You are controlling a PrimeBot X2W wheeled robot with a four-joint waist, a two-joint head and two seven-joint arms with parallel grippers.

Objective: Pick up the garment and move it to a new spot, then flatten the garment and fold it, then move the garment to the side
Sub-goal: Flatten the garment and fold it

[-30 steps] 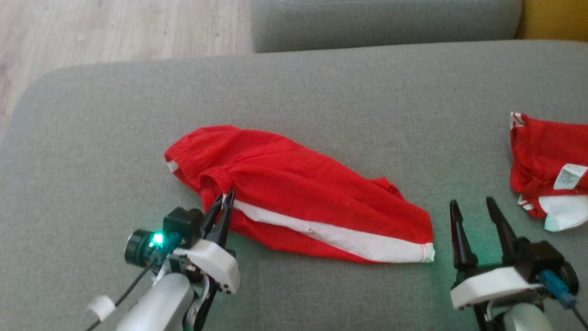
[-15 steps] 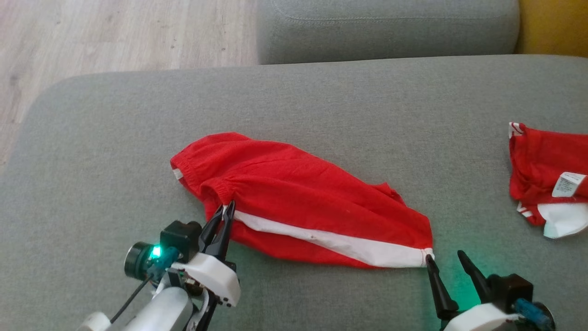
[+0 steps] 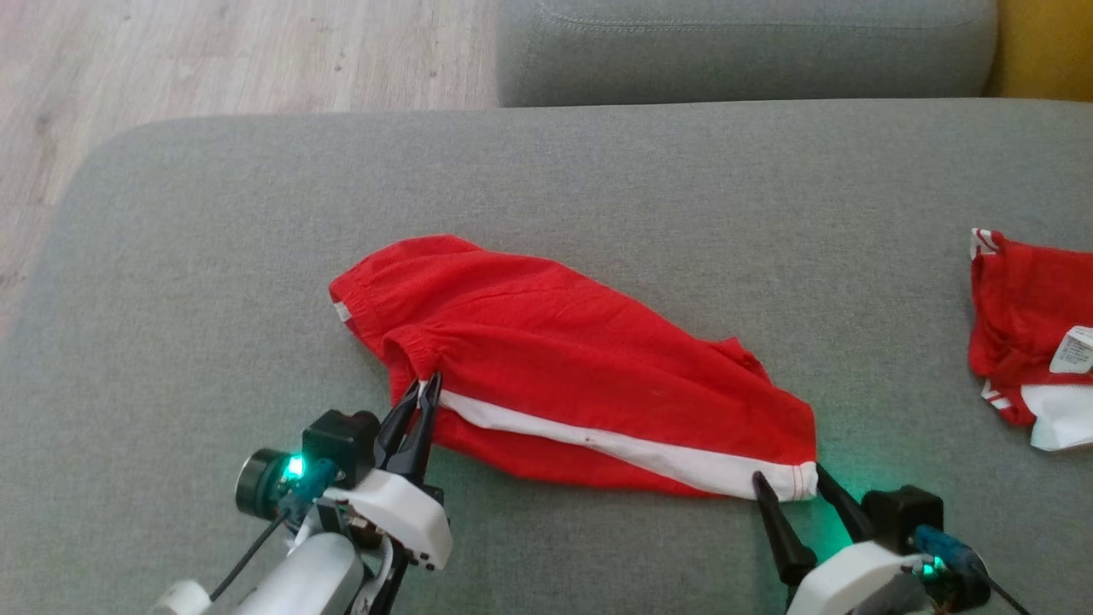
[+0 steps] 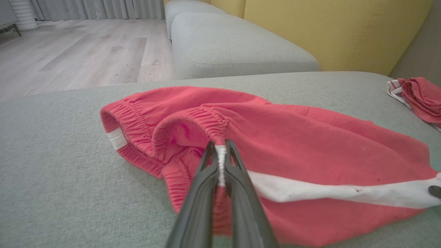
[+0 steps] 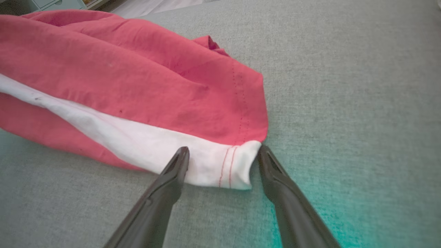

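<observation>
Left wrist view has the left jaws pinched tight on the elastic waistband [image 4: 206, 120] of the red cotton shorts with a white side stripe [image 4: 310, 137], right where the stripe starts. The right jaws stand wide, the white hem corner [image 5: 227, 165] lying between their tips, not yet nipped. Loose between both jaws, the shorts lie on the grey fabric sofa cushion [image 3: 598, 171]. Light, limp cloth, I'd say: it will sag and bunch, so the thick waistband and stitched hem are the holds.
</observation>
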